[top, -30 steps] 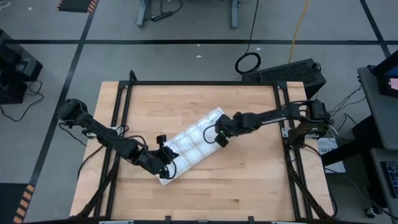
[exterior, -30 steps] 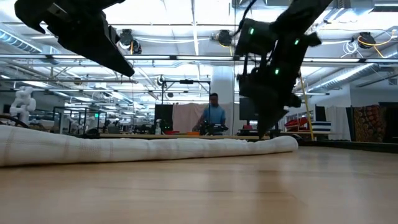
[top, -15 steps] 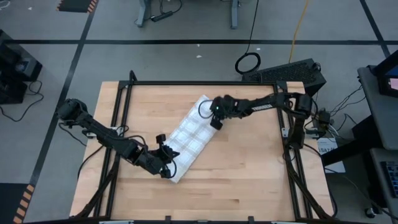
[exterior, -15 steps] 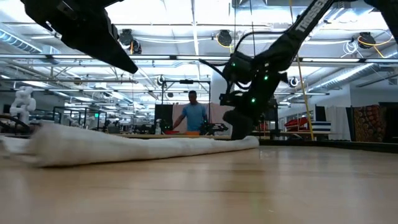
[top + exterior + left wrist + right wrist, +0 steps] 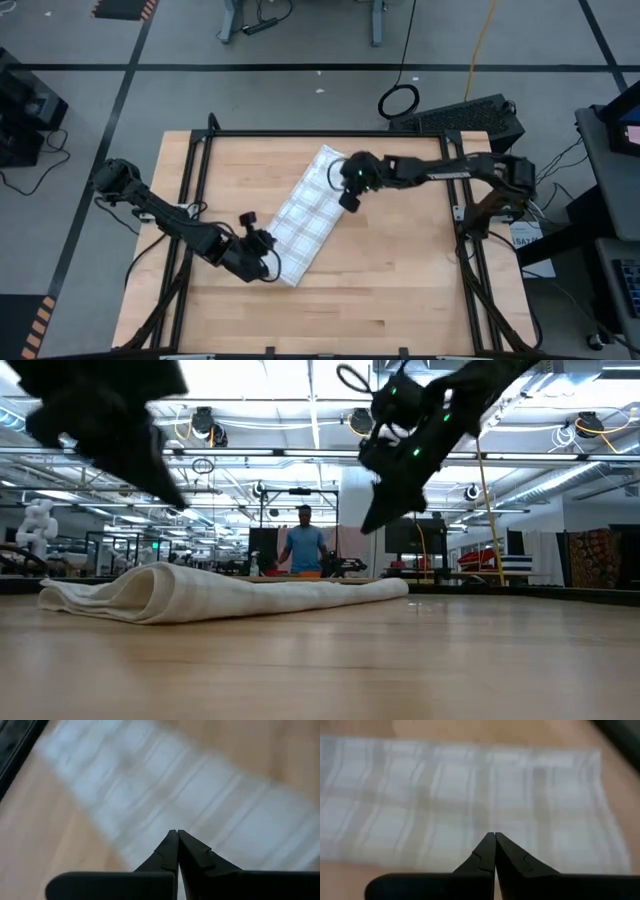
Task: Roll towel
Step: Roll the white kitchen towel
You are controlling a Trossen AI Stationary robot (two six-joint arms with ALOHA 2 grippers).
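Your towel lies folded into a long narrow strip on the wooden table, running on a slant from the far middle of the tabletop down toward the near left. From table height it shows as a low, flattened band with its nearer end doubled over into a soft fold. Your left gripper sits at the strip's near-left end, at the cloth's edge, and its wrist camera shows the two dark fingers pressed together tip to tip with nothing between them, the plaid cloth spread beyond. Your right gripper is beside the strip's far end, along its right edge; in the low view it hangs above the cloth, clear of it. Its fingers are likewise closed on each other, empty, with the grid of grey-tan lines filling the view past them. A person stands in the room behind the table.
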